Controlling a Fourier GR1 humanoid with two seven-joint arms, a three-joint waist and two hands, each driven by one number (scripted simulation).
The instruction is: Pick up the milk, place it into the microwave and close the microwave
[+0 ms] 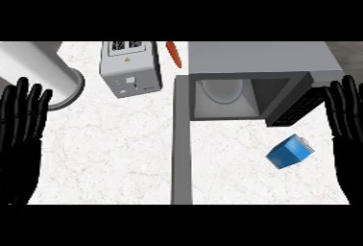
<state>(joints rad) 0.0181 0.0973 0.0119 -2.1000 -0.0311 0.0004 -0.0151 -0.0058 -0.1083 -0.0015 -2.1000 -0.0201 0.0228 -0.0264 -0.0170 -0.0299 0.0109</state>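
**Operator:** Where's the milk right now?

**Spotter:** You'll find the milk (289, 152), a blue carton, lying tilted on the counter (106, 158) in the lower right of the frame, just below the microwave's control panel and not touching it. Neither hand is on it.

**Operator:** And the microwave?

**Spotter:** Your microwave (255, 72) sits in the upper right of the frame. Its door (182, 144) is swung wide open and runs as a grey strip down the middle of the frame to the bottom. Inside the cavity you can see a round glass turntable (223, 91).

**Operator:** My hands?

**Spotter:** Your left hand (21, 129) rests at the left edge of the frame, fingers straight and spread, holding nothing. Your right hand (347, 125) rests at the right edge, beside the microwave's panel, fingers straight too, holding nothing. The milk lies to the left of that hand, apart from it.

**Operator:** Anything else on the counter?

**Spotter:** You have a grey toaster (129, 67) at the upper middle, an orange carrot (174, 54) just right of it, and a pale cylinder (42, 72) in the upper left.
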